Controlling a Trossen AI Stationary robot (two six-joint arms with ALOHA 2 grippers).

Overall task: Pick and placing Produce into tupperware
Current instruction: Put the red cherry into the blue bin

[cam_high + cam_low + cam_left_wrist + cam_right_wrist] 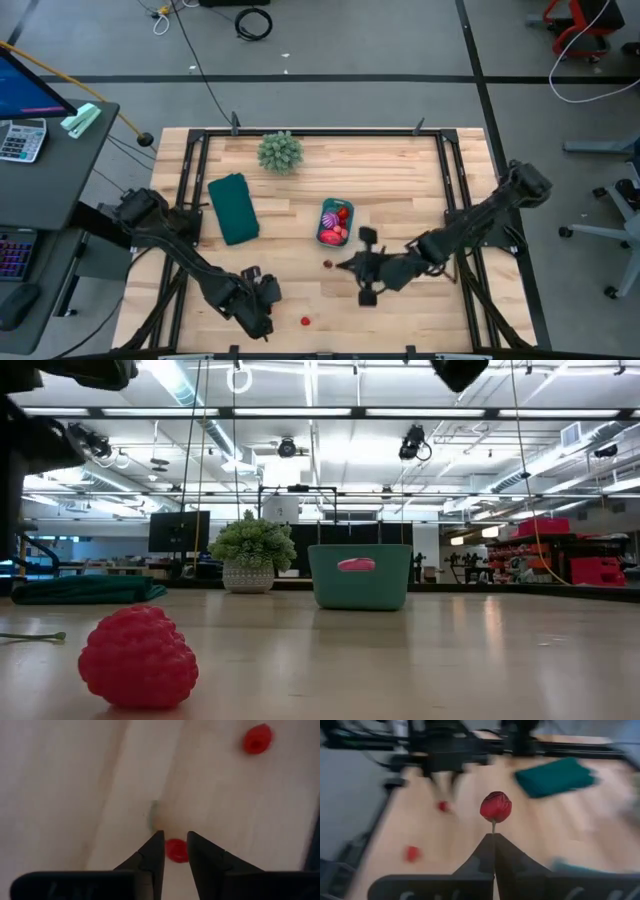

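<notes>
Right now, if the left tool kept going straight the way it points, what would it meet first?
Probably the small red piece of produce lying just past the left tool, in line with the gap between its tips; depth is unclear, and beyond lies bare table.

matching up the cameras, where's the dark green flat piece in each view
High view: the dark green flat piece lies on the table's left half, left of the teal tub.
Low view: far left, lying low on the table.
Left wrist view: not in it.
Right wrist view: upper right, blurred.
Shared landmark: the spiky plant ball stands near it in the high and low views.
</notes>
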